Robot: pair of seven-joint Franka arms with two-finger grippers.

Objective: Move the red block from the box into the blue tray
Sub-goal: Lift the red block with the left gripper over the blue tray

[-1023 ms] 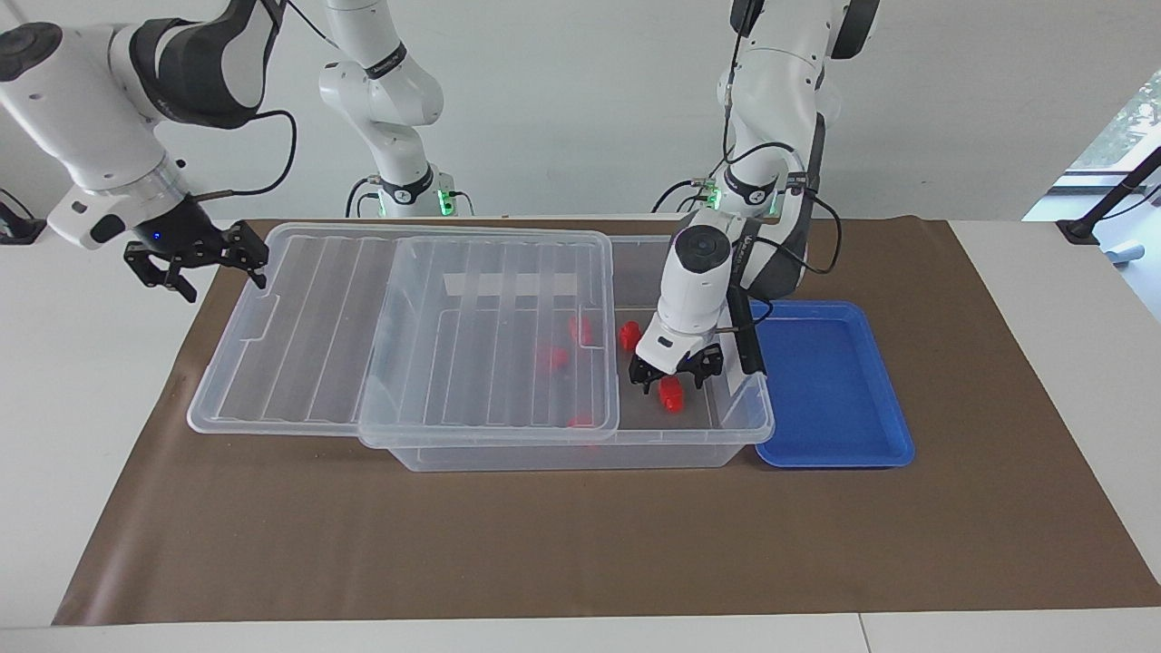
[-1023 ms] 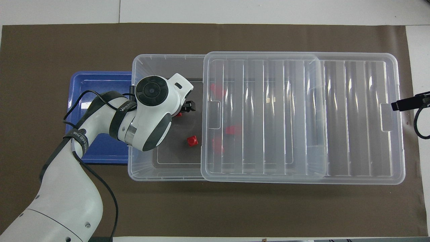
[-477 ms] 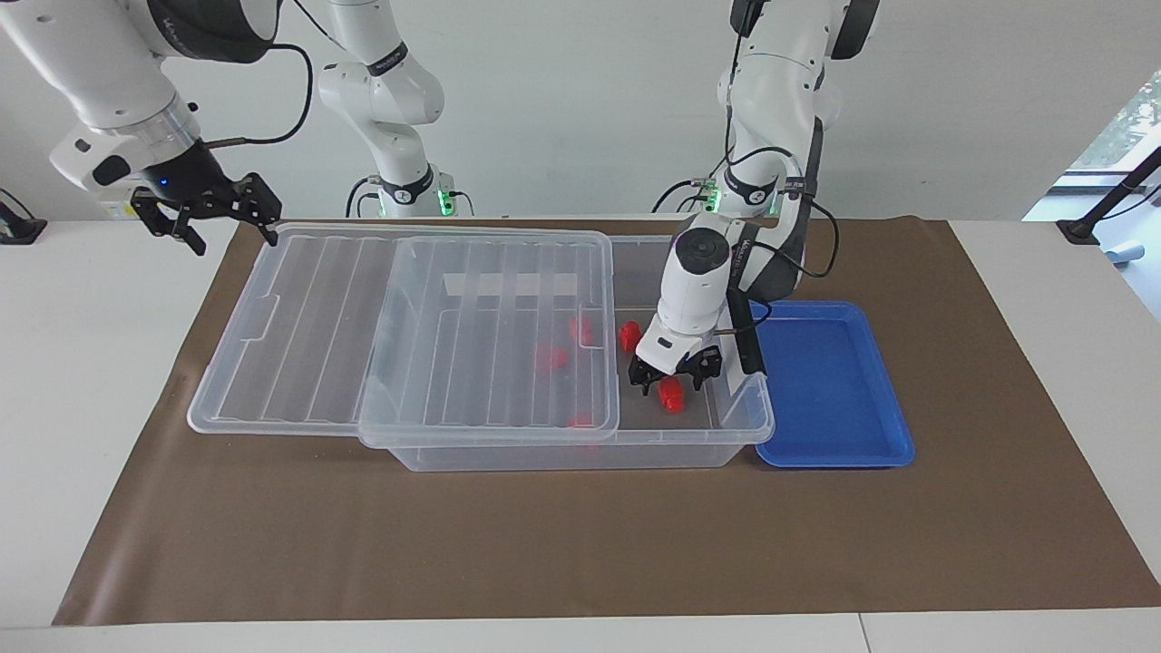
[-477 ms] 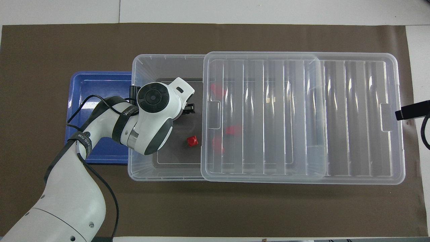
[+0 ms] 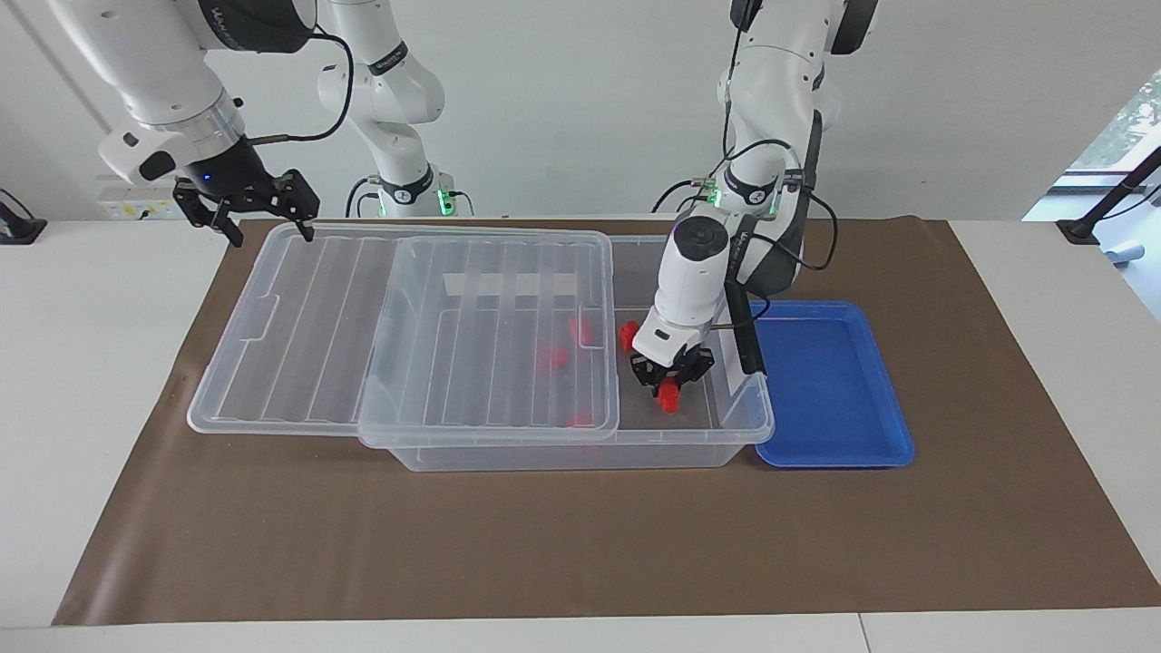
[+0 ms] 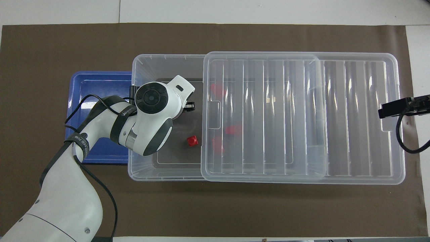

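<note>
Red block [image 5: 669, 394] sits pinched in the left gripper [image 5: 671, 388], fingertips closed on it, low inside the box's [image 5: 580, 449] uncovered end. Blue tray [image 5: 830, 381] lies just beside that end, so left arm is nearer. Right gripper [image 5: 263, 216], open and empty, waits over the lid [image 5: 299, 317].

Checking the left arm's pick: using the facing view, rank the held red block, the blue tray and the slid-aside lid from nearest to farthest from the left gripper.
1. Red block, in the left gripper, inside the box.
2. Blue tray, beside the box.
3. Lid, its overhanging part toward the right arm's end.
</note>
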